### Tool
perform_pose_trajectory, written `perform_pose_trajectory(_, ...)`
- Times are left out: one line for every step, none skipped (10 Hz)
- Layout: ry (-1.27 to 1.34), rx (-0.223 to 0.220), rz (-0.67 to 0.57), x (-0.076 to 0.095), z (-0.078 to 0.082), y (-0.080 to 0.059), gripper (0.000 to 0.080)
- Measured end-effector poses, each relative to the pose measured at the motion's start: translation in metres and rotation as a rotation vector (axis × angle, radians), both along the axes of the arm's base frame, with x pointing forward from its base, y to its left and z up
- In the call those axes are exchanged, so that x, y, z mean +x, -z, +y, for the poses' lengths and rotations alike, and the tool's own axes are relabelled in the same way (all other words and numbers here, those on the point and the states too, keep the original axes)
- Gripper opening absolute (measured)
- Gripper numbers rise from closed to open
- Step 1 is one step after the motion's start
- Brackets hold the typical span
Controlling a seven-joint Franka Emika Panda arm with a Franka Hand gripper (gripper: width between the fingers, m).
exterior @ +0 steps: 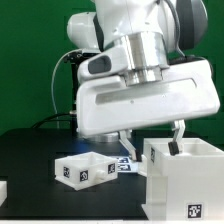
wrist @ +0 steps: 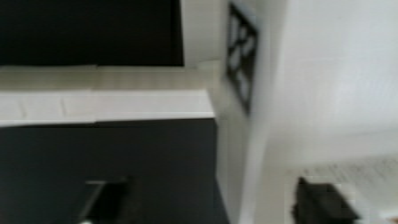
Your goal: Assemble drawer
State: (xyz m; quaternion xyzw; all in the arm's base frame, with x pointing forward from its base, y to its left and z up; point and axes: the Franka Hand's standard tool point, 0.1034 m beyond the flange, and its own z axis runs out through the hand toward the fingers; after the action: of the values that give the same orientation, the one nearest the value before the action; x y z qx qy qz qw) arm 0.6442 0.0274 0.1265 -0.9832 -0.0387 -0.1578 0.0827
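Observation:
The large white housing (exterior: 186, 182) of the drawer stands at the exterior view's lower right, open side up. My gripper (exterior: 150, 143) is open and hangs over the housing's near-left wall, one finger inside the box and one outside. In the wrist view the gripper (wrist: 214, 198) straddles that wall (wrist: 246, 150), which carries a tag (wrist: 244, 58); both dark fingertips (wrist: 324, 196) stand clear of it. One small white tray (exterior: 84, 169) with tags lies on the black table, to the exterior view's left of the housing.
A flat tagged white sheet, the marker board (exterior: 125, 165), lies between the tray and the housing. A white piece (exterior: 3, 190) shows at the left edge. A white band (wrist: 107, 98) crosses the wrist view; I cannot tell which part it is.

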Motion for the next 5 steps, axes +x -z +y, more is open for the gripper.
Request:
perform_pose_trajectory(-0.077,-0.038,-0.020,-0.004,-0.007,-0.016,0.0580)
perform_pose_trajectory(-0.173,-0.082,-0.040,-0.007,-0.018,-0.032,0.0628)
perform_pose_trajectory(-0.315,-0.143,-0.075,-0.006,-0.033,-0.045,0.0645)
perform_pose_trajectory(-0.431,-0.193,-0.103,-0.007,-0.046,-0.044,0.0645)
perform_pose_trajectory(-0.494,-0.217,-0.111,-0.007,-0.052,-0.037,0.0648)
